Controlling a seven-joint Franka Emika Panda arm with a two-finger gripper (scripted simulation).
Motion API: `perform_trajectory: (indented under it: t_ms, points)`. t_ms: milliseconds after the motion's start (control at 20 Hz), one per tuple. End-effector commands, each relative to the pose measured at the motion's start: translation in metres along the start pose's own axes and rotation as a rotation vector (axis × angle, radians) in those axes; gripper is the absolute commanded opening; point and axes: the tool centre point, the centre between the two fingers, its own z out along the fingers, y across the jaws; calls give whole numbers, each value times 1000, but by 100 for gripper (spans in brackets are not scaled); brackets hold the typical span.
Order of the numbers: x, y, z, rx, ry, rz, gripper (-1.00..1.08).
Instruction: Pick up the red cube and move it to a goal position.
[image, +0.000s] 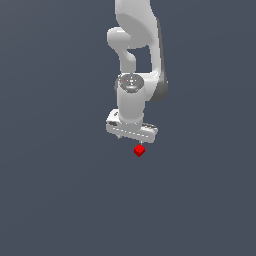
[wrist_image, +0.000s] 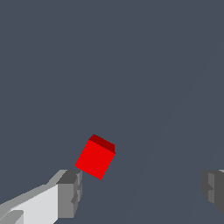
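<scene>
White robot gripper (wrist_image: 140, 192) has jaws spread wide, gripping nothing. Tiny bright red plain cube (wrist_image: 95, 158) sits just below it, off-centre, close to one grey finger pad (wrist_image: 70, 192). Probably resting on the dark worktop (image: 60, 200); depth unclear. Centre over the cube, match its yaw, then descend and close.

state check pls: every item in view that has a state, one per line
red cube: not gripped, sits off-centre in the wrist view, close to one finger, turned at an angle to the jaws.
gripper: jaws wide open, nothing between the pads.
fingers: spread apart; whether the near one touches the cube cannot be told.
</scene>
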Motion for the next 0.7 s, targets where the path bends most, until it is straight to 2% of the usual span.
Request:
perform_trajectory:
  t_ms: [0,650]
  points:
    - [-4,-4,12,-1,0,61,100]
    - [-16,-30,75,-7,-1,363,100]
